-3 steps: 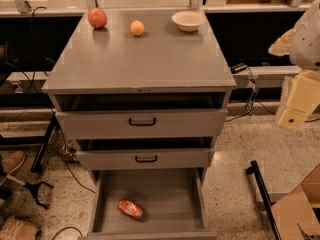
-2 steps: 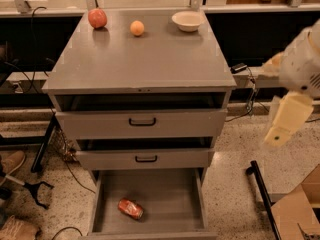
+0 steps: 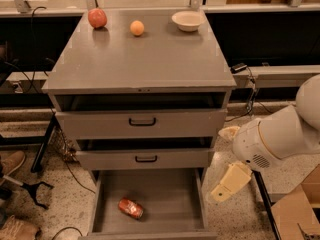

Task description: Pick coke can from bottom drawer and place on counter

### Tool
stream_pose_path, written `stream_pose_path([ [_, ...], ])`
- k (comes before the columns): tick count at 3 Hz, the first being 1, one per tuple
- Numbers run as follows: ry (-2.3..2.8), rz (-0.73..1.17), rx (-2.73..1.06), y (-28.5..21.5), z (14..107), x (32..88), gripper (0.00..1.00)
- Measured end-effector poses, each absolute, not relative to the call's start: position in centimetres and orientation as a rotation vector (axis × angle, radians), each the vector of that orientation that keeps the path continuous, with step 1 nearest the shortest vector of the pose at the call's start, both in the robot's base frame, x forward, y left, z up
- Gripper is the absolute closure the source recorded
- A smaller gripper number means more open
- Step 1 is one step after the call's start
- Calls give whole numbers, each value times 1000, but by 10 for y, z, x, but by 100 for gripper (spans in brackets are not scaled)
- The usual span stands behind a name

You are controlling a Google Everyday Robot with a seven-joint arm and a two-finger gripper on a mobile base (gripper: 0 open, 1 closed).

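Observation:
The coke can [image 3: 131,208] lies on its side on the floor of the open bottom drawer [image 3: 165,204], towards the front left. The counter [image 3: 140,59] is the grey top of the cabinet. My white arm [image 3: 280,136] reaches in from the right. Its cream gripper [image 3: 228,183] hangs just outside the drawer's right wall, to the right of the can and above it. It holds nothing that I can see.
A red apple [image 3: 97,18], a small orange fruit [image 3: 137,28] and a white bowl [image 3: 187,20] stand along the back of the counter. The two upper drawers [image 3: 142,121] are slightly open. A cardboard box [image 3: 300,209] sits on the floor at the right; shoes [image 3: 12,164] are on the left.
My arm has swung down and to the left, from beside the counter's right edge to beside the bottom drawer. The can has not moved.

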State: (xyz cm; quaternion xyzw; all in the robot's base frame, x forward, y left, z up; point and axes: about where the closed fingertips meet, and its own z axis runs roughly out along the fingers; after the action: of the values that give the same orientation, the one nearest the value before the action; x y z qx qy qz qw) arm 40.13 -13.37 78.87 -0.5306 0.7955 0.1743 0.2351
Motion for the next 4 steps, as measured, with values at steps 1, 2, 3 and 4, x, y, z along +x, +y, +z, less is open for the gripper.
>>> stream_pose_path([
  [1,2183,478,-1456,-134,789,401,0],
  [2,2270,464,-1447,-139,749,398,0],
  [3,2351,485,-1409,-147,678,393,0],
  [4,2423,463,-1390,-144,605,390,0],
])
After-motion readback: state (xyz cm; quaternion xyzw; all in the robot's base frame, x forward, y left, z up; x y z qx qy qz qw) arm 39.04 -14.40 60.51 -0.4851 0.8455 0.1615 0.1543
